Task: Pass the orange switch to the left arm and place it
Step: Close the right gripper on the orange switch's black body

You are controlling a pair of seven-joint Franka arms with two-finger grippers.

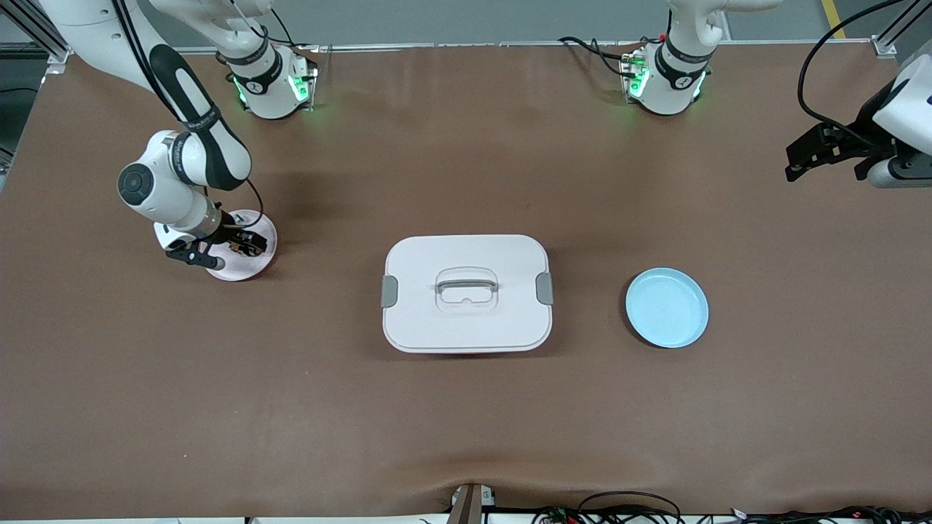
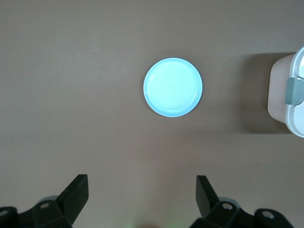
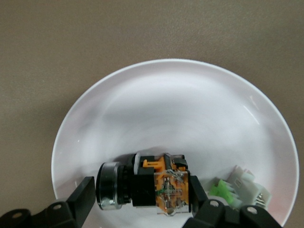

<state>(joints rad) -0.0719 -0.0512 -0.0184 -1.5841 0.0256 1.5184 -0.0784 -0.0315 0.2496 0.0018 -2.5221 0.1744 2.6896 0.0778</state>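
The orange switch lies on its side in a white plate, black body with an orange end and a metal-ringed cap. My right gripper is down in that plate, one finger at each end of the switch, closing on it. The white box sits mid-table between the two plates. My left gripper hangs open and empty in the air over the table edge at the left arm's end; the left wrist view shows its gripper above the light blue plate and a corner of the box.
A light blue plate rests beside the box toward the left arm's end, also seen as the blue plate with the box's latch corner. A small green-and-clear component lies in the white plate next to the switch.
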